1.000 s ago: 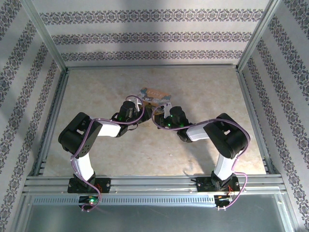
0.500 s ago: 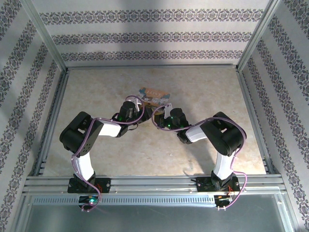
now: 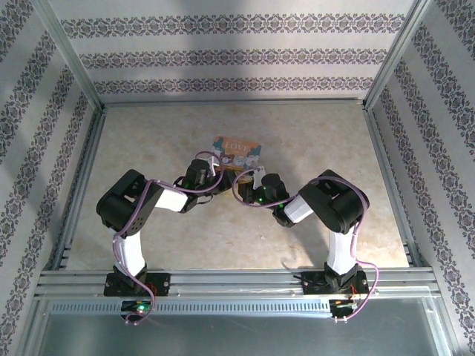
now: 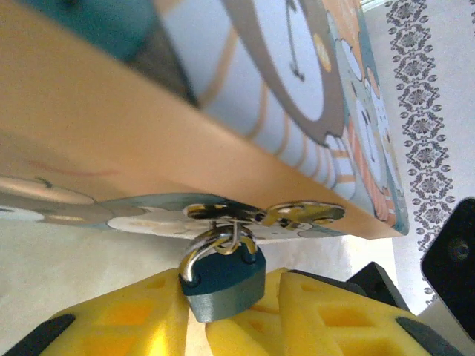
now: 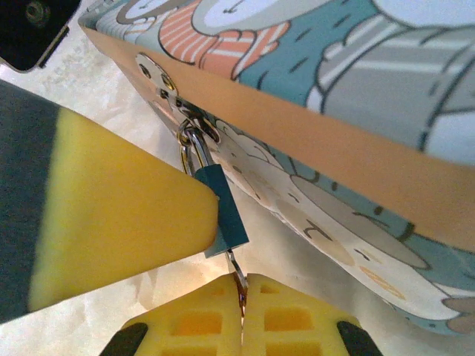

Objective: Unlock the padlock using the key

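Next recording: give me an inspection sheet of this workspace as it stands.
Surface: beige marbled tabletop, flat.
Job's things: small teal padlock with silver shackle hangs on the metal clasp of the orange-and-teal cartoon box; slim silvery key enters its underside.
Clutter: nothing seen.
Grippers: left end effector flanks the padlock, grip unclear; right end effector shut on the key.
Cables: purple cables loop along both arms.
Surroundings: patterned wallpaper walls, aluminium frame rails.
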